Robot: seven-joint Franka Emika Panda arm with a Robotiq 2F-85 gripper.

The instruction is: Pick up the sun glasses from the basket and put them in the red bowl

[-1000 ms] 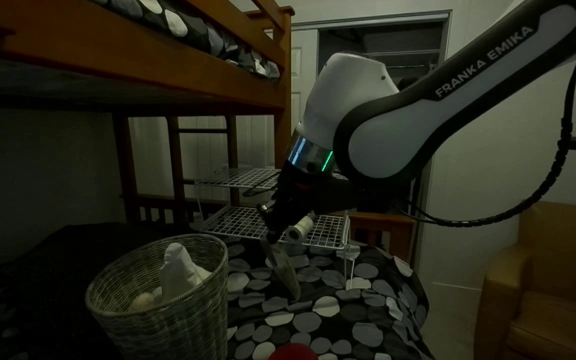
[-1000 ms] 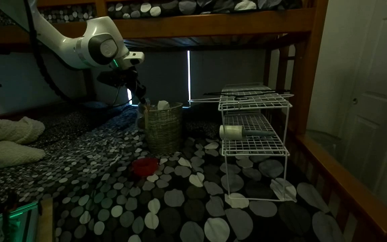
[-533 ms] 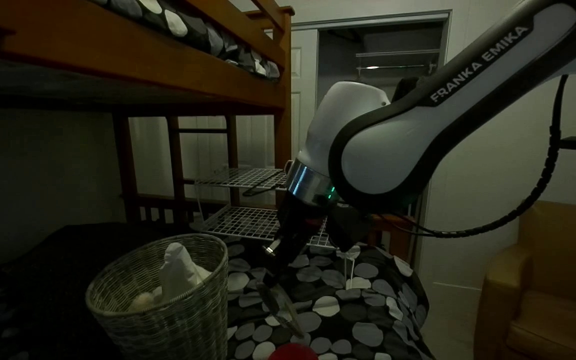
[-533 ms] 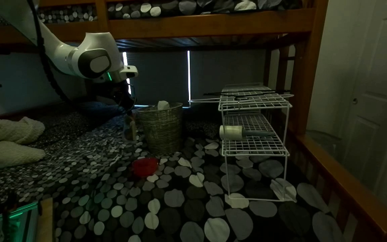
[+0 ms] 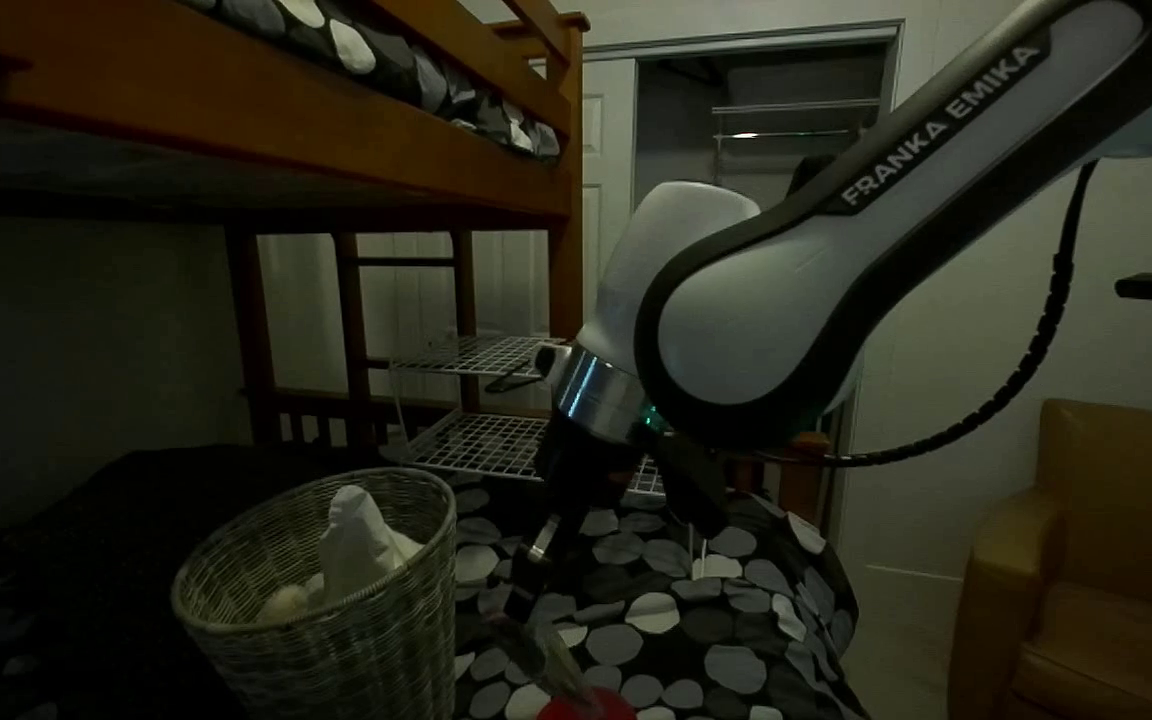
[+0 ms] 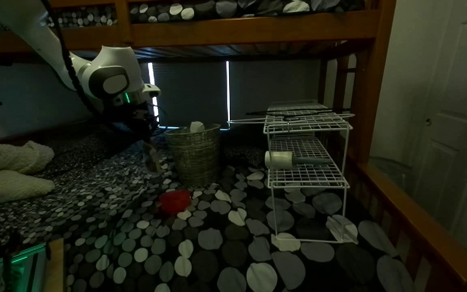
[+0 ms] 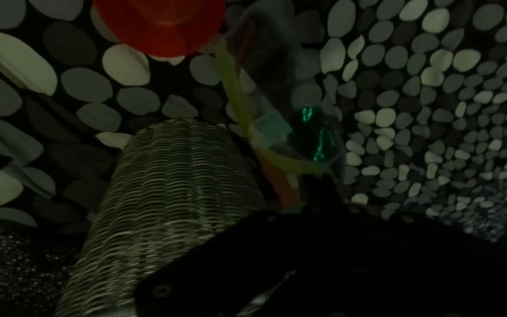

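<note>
Tilted sunglasses (image 7: 272, 129) beside the basket (image 7: 178, 189)

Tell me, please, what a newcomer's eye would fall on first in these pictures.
Probably the large white robot arm, filling the upper right of an exterior view. Next, perhaps, the red bowl, vivid on the dark spotted bedding near the wicker basket. In the wrist view, the gripper holds yellow-edged sunglasses outside the basket.
</note>
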